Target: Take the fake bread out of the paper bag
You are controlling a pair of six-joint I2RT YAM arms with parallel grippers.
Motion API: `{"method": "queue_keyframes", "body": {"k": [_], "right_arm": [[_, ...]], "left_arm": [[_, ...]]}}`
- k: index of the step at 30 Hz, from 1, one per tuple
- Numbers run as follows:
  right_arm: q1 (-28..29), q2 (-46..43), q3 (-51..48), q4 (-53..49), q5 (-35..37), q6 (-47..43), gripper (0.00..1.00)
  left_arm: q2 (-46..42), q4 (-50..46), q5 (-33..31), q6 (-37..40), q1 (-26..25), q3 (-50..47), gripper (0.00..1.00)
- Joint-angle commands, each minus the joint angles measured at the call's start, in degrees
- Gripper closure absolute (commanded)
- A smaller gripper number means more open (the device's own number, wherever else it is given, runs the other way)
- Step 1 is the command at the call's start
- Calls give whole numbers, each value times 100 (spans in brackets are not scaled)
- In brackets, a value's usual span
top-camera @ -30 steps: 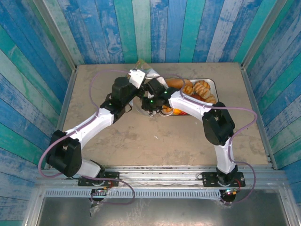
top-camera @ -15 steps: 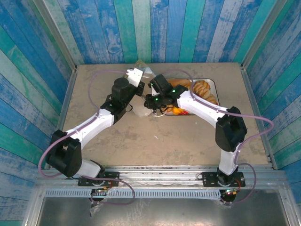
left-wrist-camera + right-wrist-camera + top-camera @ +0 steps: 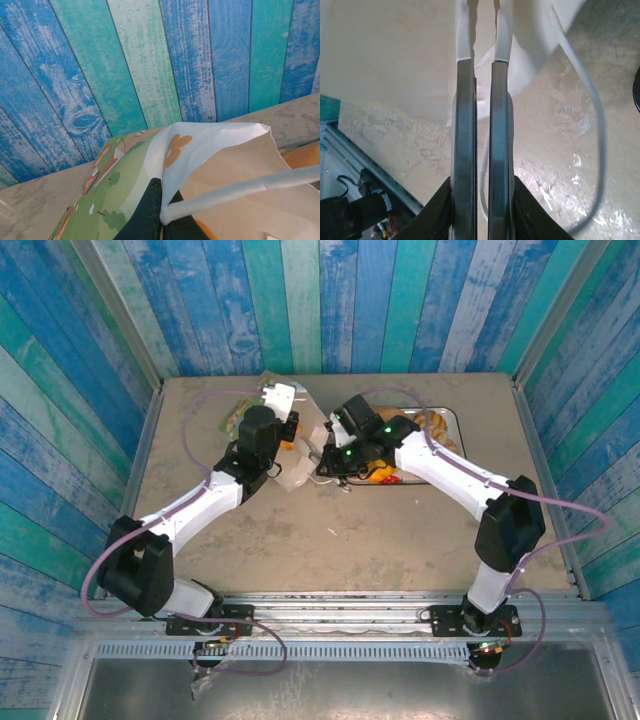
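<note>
1 rim pinch: my left gripper (image 3: 161, 212) clamps the paper bag (image 3: 225, 150), light, floppy, tear-prone.

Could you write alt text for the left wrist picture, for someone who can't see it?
The left gripper is shut on the paper bag at its rim, beside a white handle. Blue and green wall planks rise behind.

Striped planks (image 3: 330, 300), white printed paper bag (image 3: 220, 145)
Planks weathered blue, teal and pale green; table (image 3: 350, 540) mottled beige; bag white with an orange flower mark and a green illustrated panel; fake bread (image 3: 383, 477) glossy orange; tongs (image 3: 465, 150) steel-grey, white-tipped.
</note>
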Motion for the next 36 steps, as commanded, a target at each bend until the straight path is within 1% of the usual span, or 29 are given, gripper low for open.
{"method": "queue_keyframes", "body": {"k": [1,9,12,16,21,27,32,36], "right_arm": [[-114,-473,-120,-250,-441,-147,100],[-593,-1254,-561,-773,-925,-243,100],[-910,-1627,-697,-993,-1104,-248,99],[-1251,-2090,-714,-1357,-1099,-232,100],[-1700,-2360,-698,-1707,-1073,-213,99],[-2200,-2156,-636,-1956,-1357,-140,100],[-2345,-1687,-440,-1988,-1694,-150,99],[-2421,-1289,-377,-1970,-1811,-141,99]], "left_arm": [[-175,-115,-399,-57,-30,155,100],[-16,-222,-1164,-127,-25,260,100],[64,-285,-1293,-153,-17,330,100],[163,-420,-1408,-301,78,393,100],[53,-484,-1392,-506,260,294,100],[-218,-739,-1501,-657,309,230,100],[-417,-1080,-1450,-874,309,295,100],[-498,-1355,-1292,-1020,309,447,99]]}}
